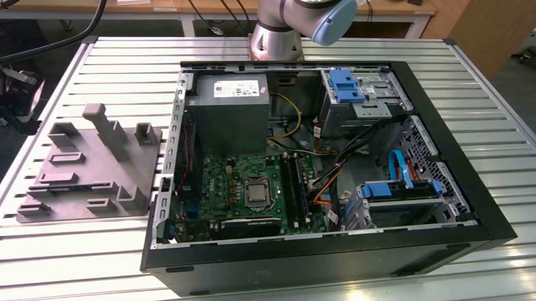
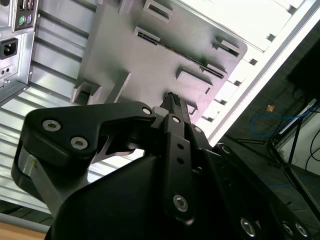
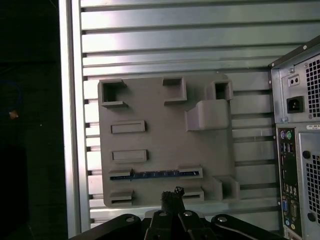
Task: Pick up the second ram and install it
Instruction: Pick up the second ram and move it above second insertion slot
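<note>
Ram sits edgewise in the tray's long slot near my gripper, jaws closed, empty; a clean pick needs squaring to its length.

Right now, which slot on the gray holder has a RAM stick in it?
The longest slot on the gray holder, just ahead of the gripper: a blue-edged stick lies along it. The shorter slots show no stick.
</note>
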